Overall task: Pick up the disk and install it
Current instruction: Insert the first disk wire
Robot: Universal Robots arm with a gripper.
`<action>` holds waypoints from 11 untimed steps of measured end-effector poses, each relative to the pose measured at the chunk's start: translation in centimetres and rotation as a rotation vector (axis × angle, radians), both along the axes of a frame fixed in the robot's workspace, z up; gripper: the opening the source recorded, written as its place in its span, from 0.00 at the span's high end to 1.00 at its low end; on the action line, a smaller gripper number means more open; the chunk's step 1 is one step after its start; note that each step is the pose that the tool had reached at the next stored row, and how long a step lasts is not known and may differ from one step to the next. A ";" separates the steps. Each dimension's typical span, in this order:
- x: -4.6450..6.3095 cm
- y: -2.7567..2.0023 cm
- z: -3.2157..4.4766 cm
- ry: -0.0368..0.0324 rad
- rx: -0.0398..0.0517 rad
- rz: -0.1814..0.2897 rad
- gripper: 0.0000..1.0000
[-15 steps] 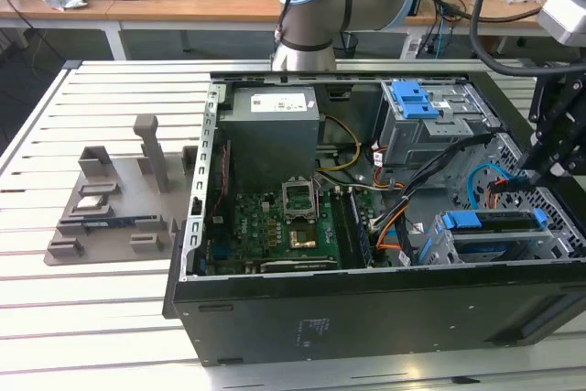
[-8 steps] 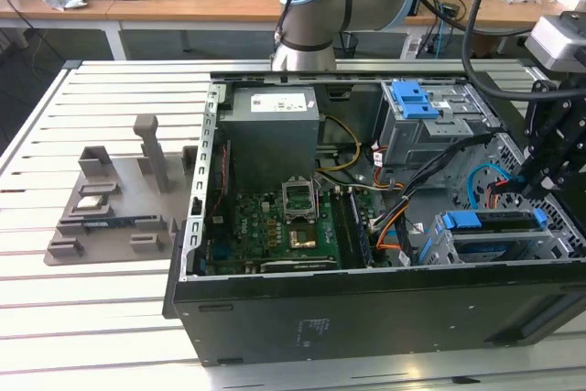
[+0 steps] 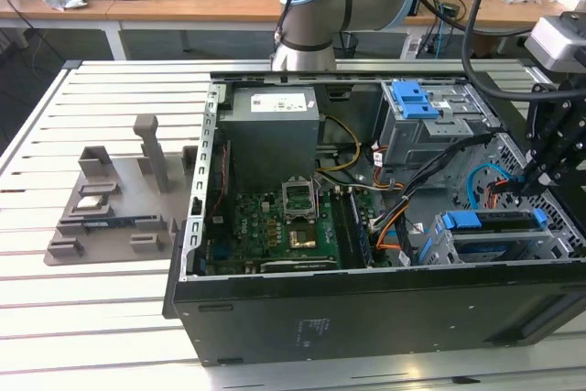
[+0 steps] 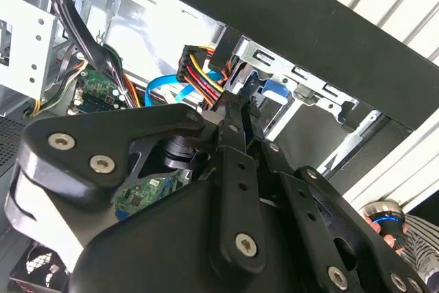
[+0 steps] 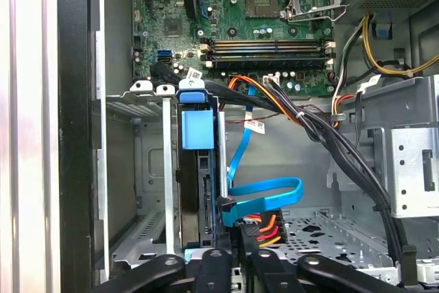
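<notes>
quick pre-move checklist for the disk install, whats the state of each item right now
1. Disk in the lower drive bay: ok, it stands in the slot with its blue bracket at the top.
2. Gripper near the disk: ok, it hangs just above the bay's far end.
3. Fingers open or shut: cannot tell.
4. Disk fully seated: cannot tell.
5. Blue data cable and power plug clear of the gripper: not ok, they crowd it.
6. Upper cage out of the way: ok.
</notes>
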State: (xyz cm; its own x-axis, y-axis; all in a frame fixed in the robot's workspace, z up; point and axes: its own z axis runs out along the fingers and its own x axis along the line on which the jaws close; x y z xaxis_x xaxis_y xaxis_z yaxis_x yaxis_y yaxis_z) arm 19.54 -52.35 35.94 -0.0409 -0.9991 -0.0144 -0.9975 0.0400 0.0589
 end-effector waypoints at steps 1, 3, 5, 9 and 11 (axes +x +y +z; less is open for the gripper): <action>0.0 0.00 0.00 0.0000 0.0000 0.000 0.84; 0.0 0.00 -0.01 0.0000 0.0000 0.000 0.84; 0.0 -0.12 -0.04 0.0001 0.0004 0.000 0.84; -0.4 -1.15 -0.36 0.0000 -0.0023 0.000 0.84; -0.6 -1.17 -1.06 0.0000 -0.0025 0.000 0.84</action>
State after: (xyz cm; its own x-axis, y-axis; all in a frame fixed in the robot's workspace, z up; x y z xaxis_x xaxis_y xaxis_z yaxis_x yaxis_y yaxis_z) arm 18.97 -53.52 34.88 -0.0408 -0.9991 -0.0118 -0.9975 0.0401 0.0588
